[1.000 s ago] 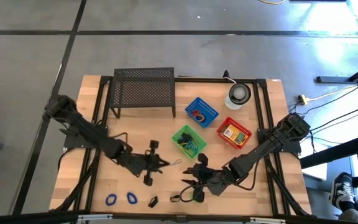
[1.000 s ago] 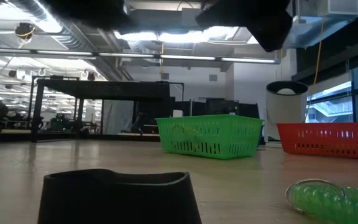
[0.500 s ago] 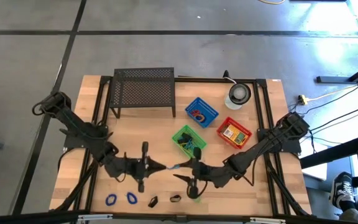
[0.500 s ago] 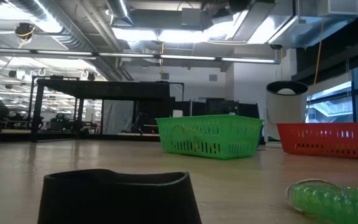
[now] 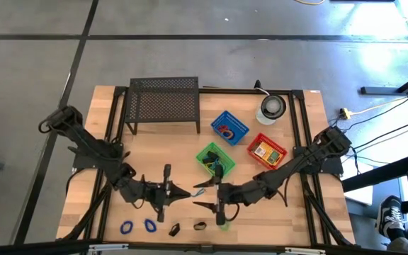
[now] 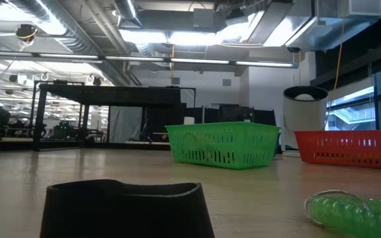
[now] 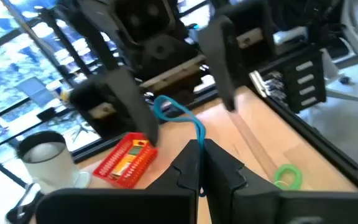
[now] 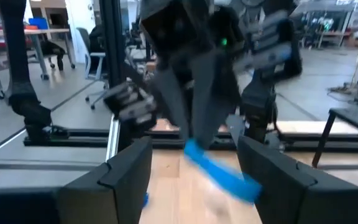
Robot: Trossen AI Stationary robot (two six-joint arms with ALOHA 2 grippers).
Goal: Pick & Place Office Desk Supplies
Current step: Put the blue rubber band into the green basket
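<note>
Room: a grey floor lay around the wooden surface (image 5: 147,152), with a workshop hall behind it in the low view.
Rack: a black mesh rack (image 5: 163,99) stood well beyond both pincers.
Baskets: a green basket (image 5: 214,159) sat just beyond the right pincer; blue basket (image 5: 229,127) and red basket (image 5: 266,151) stood farther off.
Left pincer (image 5: 187,191): clenched on a blue loop (image 5: 201,187), its tip facing the right pincer.
Right pincer (image 5: 202,196): spread wide, one finger on each side of the blue loop's free end.
Green loop (image 5: 222,221): on the surface just beside the right pincer.
Two blue loops (image 5: 137,227): near the left pincer, at the surface's edge.
Two black clips (image 5: 187,227): near them.
</note>
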